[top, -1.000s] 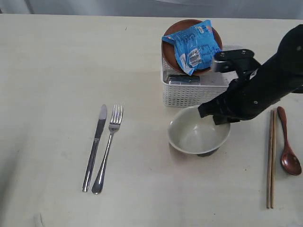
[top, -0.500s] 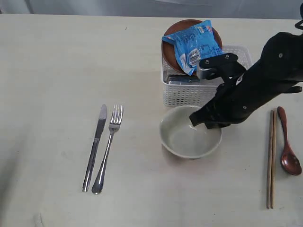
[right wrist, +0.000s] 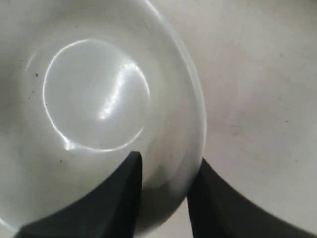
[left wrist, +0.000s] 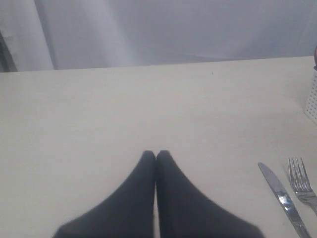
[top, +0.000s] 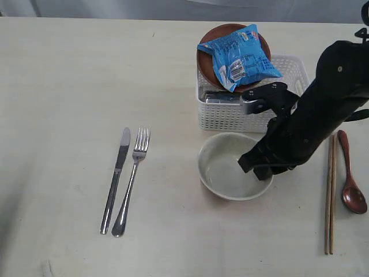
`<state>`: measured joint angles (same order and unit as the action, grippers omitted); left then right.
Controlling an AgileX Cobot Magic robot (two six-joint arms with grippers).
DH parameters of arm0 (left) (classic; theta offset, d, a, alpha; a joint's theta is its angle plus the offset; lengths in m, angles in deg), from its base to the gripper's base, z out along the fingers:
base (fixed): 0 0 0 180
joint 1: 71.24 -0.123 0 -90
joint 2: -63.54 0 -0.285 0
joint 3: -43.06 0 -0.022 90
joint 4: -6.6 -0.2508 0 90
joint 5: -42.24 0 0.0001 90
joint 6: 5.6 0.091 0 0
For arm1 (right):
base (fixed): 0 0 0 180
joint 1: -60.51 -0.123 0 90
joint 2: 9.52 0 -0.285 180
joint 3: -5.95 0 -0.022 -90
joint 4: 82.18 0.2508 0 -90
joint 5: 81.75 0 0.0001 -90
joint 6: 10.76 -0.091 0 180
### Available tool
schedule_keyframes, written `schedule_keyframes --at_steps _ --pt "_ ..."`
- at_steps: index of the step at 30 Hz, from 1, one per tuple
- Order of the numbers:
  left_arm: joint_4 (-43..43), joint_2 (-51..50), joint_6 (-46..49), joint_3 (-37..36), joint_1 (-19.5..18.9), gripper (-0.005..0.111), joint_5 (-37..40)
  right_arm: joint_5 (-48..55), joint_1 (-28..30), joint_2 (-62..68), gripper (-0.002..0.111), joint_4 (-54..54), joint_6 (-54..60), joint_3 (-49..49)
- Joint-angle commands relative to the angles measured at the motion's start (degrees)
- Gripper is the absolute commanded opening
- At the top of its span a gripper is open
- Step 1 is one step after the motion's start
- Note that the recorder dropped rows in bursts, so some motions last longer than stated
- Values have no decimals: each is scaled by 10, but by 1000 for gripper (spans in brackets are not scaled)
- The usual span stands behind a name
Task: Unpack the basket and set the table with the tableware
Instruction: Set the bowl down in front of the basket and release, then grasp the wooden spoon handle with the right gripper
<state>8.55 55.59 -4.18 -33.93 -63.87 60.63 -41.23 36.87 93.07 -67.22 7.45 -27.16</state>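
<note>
Right pincer (right wrist: pixel 167 161) parted astride bowl (top: pixel 222 171) rim; left pincer (left wrist: pixel 156 154) closed, above table (left wrist: pixel 99 119)

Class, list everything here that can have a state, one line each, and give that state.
bowl, upright, empty, standing on the table
basket, holding the plate and snack packet
plate, propped up in basket
knife and fork, lying flat side by side
chopsticks and spoon, lying flat
left gripper, shut, empty
right gripper, open, jaws astride bowl's rim
</note>
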Motion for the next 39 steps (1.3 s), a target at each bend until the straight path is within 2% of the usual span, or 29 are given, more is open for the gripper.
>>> schedule_keyframes --at_steps 1,11,16,19,25,31,36,39 --pt "-2 2 3 -2 -2 0 -1 55 0 0 30 -16 15 5" --pt "-2 2 3 -2 -2 0 -1 49 0 0 31 -12 13 6" --pt "-2 2 3 -2 -2 0 -1 71 0 -5 43 -21 2 32" --pt "-2 2 3 -2 -2 0 -1 116 0 -17 45 -81 -76 71" --pt "-2 2 3 -2 -2 0 -1 226 9 -49 45 -283 -262 117" --pt "-2 2 3 -2 -2 0 -1 245 118 -54 45 -302 -288 103" --pt "-2 2 3 -2 -2 0 -1 160 207 -54 45 -273 -289 53" --pt "-2 2 3 -2 -2 0 -1 117 231 -50 45 -246 -268 38"
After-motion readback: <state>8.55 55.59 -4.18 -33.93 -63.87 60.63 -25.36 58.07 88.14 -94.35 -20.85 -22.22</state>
